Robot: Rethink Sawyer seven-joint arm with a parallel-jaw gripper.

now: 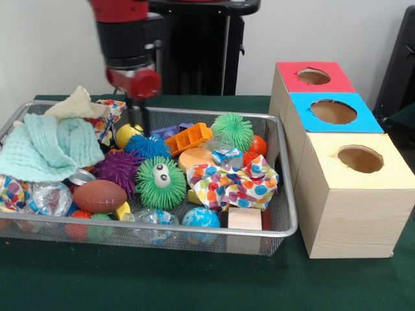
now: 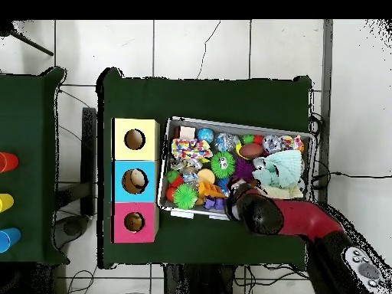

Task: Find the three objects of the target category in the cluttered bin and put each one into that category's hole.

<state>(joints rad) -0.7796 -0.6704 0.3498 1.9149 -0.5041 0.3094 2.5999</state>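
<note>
A: Where is the cluttered bin seen?

B: In the front view it is set on the green bench, at the left, just beside a row of three wooden boxes. The bin is crowded with toys and cloths.

A: And the boxes?

B: A yellow-topped box is placed nearest, a blue-topped box behind it, and a red-topped box farthest. A round hole is cut in each top.

A: What is seen of the gripper?

B: It is lowered from the red and black arm into the far left part of the bin. Its dark tips are seen apart, just above a blue spiky ball and beside a yellow ball. The jaws are released, and nothing is clearly grasped.

A: What else is found in the bin?

B: A pale green cloth is heaped at the left, with a cream cloth behind it. A purple spiky ball, a green spiky ball with an eye and a small brown football are gathered near the middle. A polka-dot cloth is spread at the right, and a wooden block is lodged at the near right corner. An orange block and a second green spiky ball are seen at the far side.

A: And from overhead?

B: The arm is shown reaching over the bin's edge.
</note>
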